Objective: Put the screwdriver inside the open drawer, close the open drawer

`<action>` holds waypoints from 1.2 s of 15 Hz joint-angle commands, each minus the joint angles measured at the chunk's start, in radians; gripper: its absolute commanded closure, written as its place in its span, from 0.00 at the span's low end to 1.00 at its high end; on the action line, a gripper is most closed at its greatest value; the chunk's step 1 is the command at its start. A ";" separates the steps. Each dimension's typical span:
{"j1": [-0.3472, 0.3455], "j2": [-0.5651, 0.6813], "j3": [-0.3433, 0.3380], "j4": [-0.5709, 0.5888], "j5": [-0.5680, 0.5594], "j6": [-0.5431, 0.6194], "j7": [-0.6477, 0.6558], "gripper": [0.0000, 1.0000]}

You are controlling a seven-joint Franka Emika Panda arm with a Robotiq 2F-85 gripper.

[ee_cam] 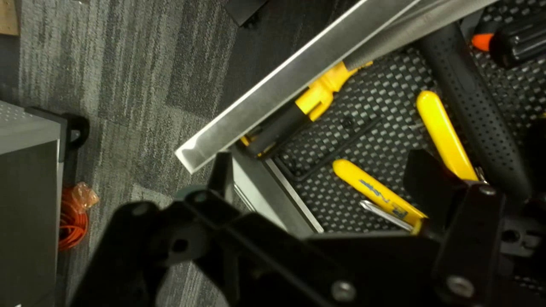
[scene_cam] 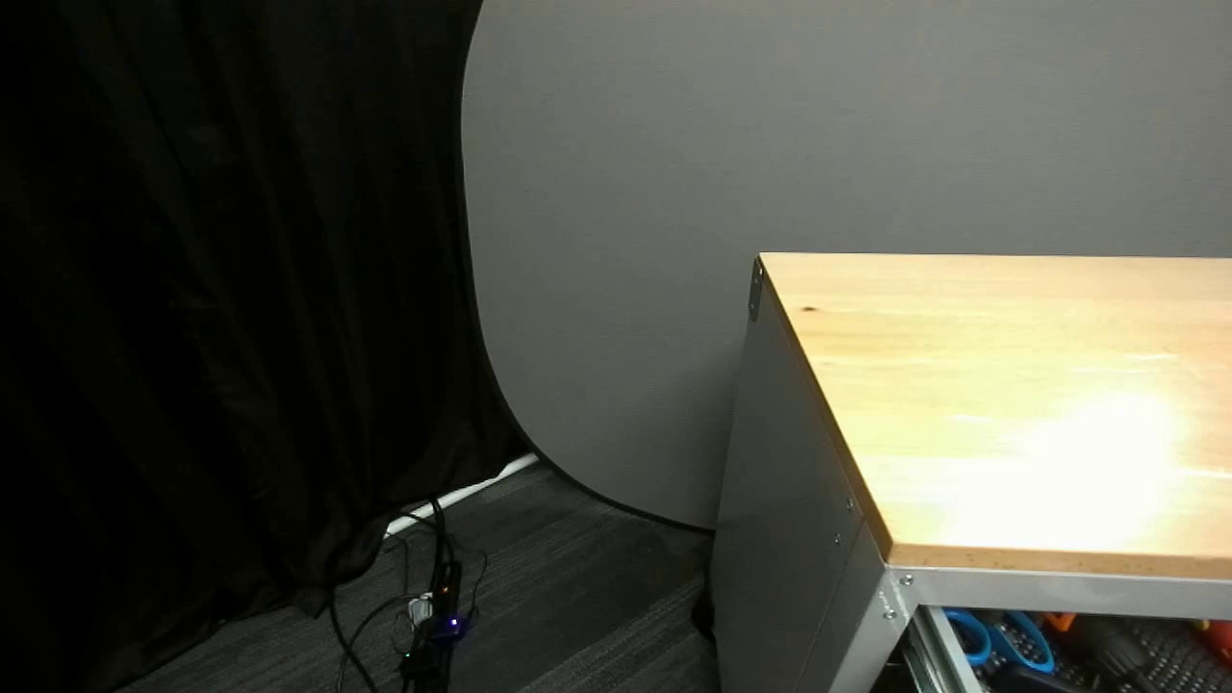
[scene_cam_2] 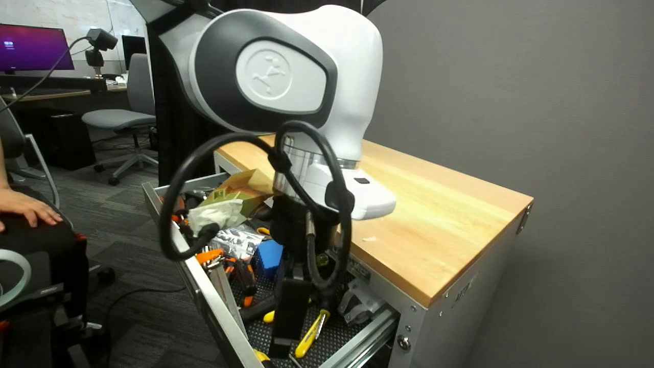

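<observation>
The open drawer is pulled out of the cabinet; its metal rim shows in both exterior views (scene_cam: 938, 647) (scene_cam_2: 204, 296) and in the wrist view (ee_cam: 273, 106). A silver Phillips shaft (ee_cam: 386, 216), apparently the screwdriver, lies inside, beside a yellow tool handle (ee_cam: 375, 189); it also shows in an exterior view (scene_cam_2: 321, 325). Its handle is hidden behind my gripper in the wrist view. My gripper (ee_cam: 324, 175) is open with nothing seen between its fingers. It points down over the drawer's front corner (scene_cam_2: 286, 342), one finger near the rim, the other above the yellow handles.
The drawer holds several tools, including a black hammer-like grip (ee_cam: 473, 94), a yellow-black tool (ee_cam: 313, 100), a blue block (scene_cam_2: 269, 255) and paper packaging (scene_cam_2: 245, 191). The wooden cabinet top (scene_cam_2: 434, 220) stands behind the arm. A person's hand (scene_cam_2: 28, 207) is at the left.
</observation>
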 commanded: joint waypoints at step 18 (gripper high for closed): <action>-0.069 -0.156 -0.043 -0.187 -0.132 -0.125 0.428 0.00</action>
